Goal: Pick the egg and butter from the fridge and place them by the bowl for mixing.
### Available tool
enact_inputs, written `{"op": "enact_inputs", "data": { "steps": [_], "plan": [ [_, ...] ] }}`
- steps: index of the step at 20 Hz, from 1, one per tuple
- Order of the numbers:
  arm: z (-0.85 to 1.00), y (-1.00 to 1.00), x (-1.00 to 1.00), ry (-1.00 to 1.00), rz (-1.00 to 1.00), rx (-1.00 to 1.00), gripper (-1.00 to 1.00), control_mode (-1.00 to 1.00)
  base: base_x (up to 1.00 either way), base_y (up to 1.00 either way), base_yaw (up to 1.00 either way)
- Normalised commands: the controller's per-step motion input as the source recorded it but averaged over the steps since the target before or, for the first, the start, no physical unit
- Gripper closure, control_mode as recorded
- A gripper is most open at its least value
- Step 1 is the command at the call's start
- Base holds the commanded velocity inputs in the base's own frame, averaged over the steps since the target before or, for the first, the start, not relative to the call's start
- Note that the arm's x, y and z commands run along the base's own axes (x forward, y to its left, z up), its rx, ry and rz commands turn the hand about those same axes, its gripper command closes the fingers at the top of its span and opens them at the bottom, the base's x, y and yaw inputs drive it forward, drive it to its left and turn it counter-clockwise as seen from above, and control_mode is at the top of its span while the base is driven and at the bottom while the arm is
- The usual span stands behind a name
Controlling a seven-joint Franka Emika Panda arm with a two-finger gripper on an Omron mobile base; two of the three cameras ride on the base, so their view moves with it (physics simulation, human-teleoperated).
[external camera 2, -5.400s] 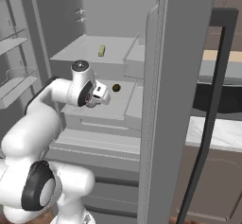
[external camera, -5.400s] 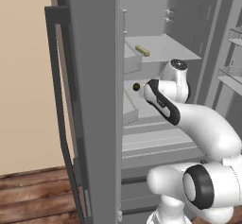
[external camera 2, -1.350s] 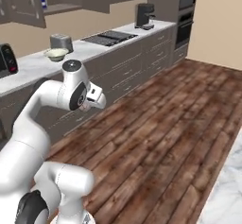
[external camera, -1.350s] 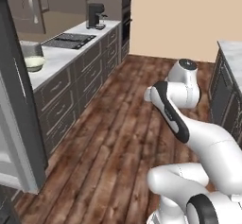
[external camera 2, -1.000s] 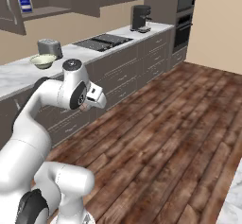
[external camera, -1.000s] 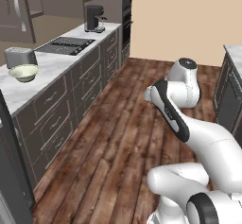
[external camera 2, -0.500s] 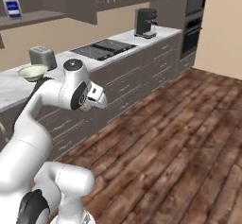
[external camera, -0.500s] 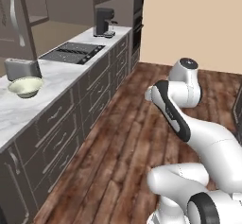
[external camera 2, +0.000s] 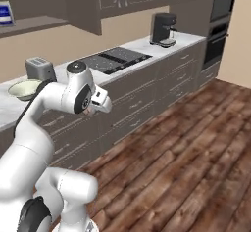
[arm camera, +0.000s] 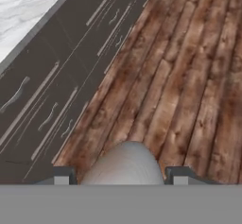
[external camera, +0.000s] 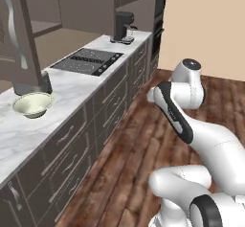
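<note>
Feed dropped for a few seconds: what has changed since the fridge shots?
The base has driven from the open fridge to the counter by the bowl. The gripper, then reaching into the fridge, now holds the egg above the floor. The arm's pose barely changed over the last second.

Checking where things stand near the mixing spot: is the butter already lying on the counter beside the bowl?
No, the marble counter around the bowl is bare of any yellow stick, with just the toaster behind it.
</note>
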Motion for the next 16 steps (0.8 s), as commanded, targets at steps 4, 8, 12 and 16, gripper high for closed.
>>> {"op": "enact_inputs", "data": {
  "steps": [4,8,12,16],
  "plan": [
    [0.00,0.00,0.00,0.00,0.00,0.00,1.00,1.00,0.85,0.04,0.30],
    [0.00,0.00,0.00,0.00,0.00,0.00,1.00,1.00,0.73,0.00,0.46],
    [0.00,0.00,0.00,0.00,0.00,0.00,1.00,1.00,0.63,0.00,0.56],
    [0.00,0.00,0.00,0.00,0.00,0.00,1.00,1.00,0.53,-0.02,0.67]
  ]
}}
